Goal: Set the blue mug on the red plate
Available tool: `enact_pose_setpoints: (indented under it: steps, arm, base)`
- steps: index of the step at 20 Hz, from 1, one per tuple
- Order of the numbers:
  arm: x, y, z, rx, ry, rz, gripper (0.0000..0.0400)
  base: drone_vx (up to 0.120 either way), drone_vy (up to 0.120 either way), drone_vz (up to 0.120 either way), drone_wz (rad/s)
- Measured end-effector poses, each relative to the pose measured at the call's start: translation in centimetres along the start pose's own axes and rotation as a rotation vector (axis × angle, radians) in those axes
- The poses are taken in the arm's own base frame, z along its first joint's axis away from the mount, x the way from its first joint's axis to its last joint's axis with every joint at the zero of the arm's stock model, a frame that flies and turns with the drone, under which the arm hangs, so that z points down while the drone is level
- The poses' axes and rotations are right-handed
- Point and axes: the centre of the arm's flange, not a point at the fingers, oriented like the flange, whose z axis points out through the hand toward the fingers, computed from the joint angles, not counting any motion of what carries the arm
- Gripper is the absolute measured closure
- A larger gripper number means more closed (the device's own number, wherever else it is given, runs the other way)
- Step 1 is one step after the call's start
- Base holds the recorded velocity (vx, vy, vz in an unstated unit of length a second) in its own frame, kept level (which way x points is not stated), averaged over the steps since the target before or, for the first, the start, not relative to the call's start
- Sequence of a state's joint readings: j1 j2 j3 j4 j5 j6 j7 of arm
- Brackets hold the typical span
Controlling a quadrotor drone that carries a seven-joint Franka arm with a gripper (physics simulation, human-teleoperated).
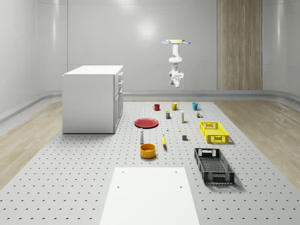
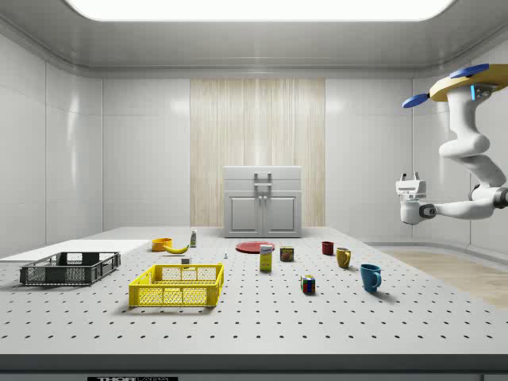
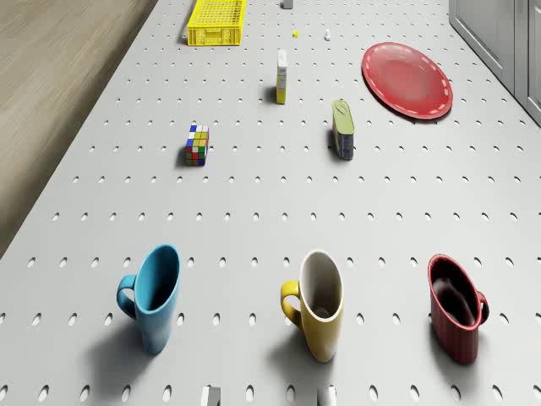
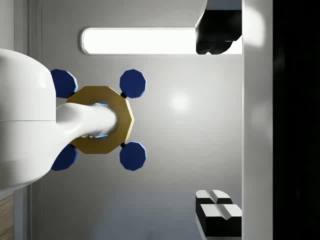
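A matt grey perforated metal bench (image 1: 70,187) carries three glossy, ceramic-looking mugs: the blue mug (image 3: 154,296), a yellow mug (image 3: 316,304) and a dark red mug (image 3: 456,306). The red plate (image 3: 407,79) has a smooth, satin sheen. A yellow crate (image 2: 177,285) and a black crate (image 2: 70,268) look like moulded plastic lattice. The hovering drone's arm (image 2: 468,151) is smooth, glossy white, beneath a gold-toned body (image 4: 102,119). Pale wood panelling (image 2: 257,143) lines one wall; the floor (image 1: 28,136) is wood-grained too.

A simulated lab: perforated grey bench (image 1: 70,178), bare panelled walls (image 2: 143,151), a white cabinet (image 1: 93,99).
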State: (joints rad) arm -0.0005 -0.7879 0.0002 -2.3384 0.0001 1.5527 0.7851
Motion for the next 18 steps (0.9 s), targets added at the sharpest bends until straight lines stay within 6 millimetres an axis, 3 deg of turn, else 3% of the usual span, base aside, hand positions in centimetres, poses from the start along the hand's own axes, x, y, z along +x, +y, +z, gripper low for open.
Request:
enact_pose_setpoints:
  steps: [4, 10, 18]
  arm:
    - [-0.2, 0.3, -3.0, 0.002, 0.002, 0.000, 0.0000]
    - [-0.1, 0.1, -6.6, 0.006, 0.006, 0.000, 0.0000]
    - [0.0, 0.0, -8.8, 0.010, 0.010, 0.000, 0.0000]
  base:
    - [0.010, 0.060, 0.000, 0.000]
    - [0.120, 0.120, 0.000, 0.000]
    - [0.120, 0.120, 0.000, 0.000]
